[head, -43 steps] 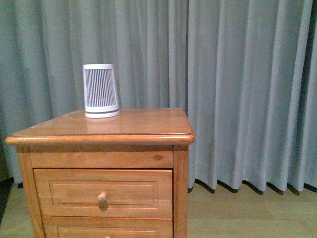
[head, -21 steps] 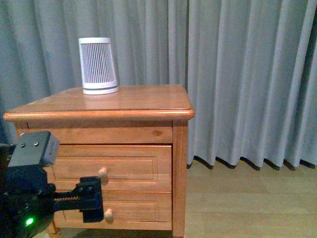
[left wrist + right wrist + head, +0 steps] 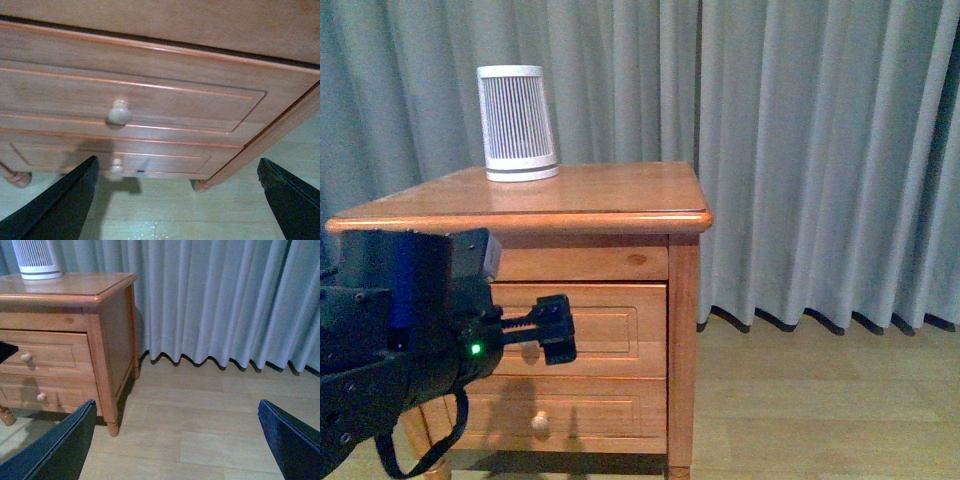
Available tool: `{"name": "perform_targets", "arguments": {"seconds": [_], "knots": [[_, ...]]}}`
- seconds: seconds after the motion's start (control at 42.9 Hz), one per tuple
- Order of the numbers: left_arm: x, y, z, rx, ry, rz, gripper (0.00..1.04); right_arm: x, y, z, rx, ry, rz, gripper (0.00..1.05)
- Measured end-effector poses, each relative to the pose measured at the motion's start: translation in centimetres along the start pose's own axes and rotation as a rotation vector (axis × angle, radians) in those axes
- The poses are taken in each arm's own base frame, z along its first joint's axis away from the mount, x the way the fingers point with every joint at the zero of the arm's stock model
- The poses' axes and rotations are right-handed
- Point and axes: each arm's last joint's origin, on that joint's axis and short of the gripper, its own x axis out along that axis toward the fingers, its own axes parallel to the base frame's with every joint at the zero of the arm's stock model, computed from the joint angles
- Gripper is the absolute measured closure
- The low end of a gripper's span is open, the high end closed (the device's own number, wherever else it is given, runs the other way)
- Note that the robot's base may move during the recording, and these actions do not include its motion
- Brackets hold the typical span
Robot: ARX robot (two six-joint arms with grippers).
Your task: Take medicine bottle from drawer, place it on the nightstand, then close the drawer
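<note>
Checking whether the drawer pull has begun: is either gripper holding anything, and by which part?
Nothing is held. The left gripper is open, short of the drawer knob; the right gripper is open over the floor.

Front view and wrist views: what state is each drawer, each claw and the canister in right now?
Upper drawer: shut, knob untouched.
Lower drawer: shut.
Left claw: open, empty, facing the drawer fronts.
Right claw: open, empty, clear of the nightstand.
Ribbed canister: upright on the nightstand top.
Medicine bottle: not visible.
</note>
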Motion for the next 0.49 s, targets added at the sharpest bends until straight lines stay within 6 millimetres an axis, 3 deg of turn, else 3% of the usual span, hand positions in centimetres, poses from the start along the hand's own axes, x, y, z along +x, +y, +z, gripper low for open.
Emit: {"name": "perform_targets", "arguments": {"seconds": [0.21, 0.489], "knots": [[1.9, -0.2, 0.5, -0.011, -0.016, -0.045, 0.07, 0.0, 0.0, 0.0, 0.0, 0.0, 0.0, 0.07], [4.4, 1.8, -2.1, 0.008, 0.022, -0.016, 0.07, 0.0, 0.0, 0.0, 0.0, 0.0, 0.0, 0.07]]}}
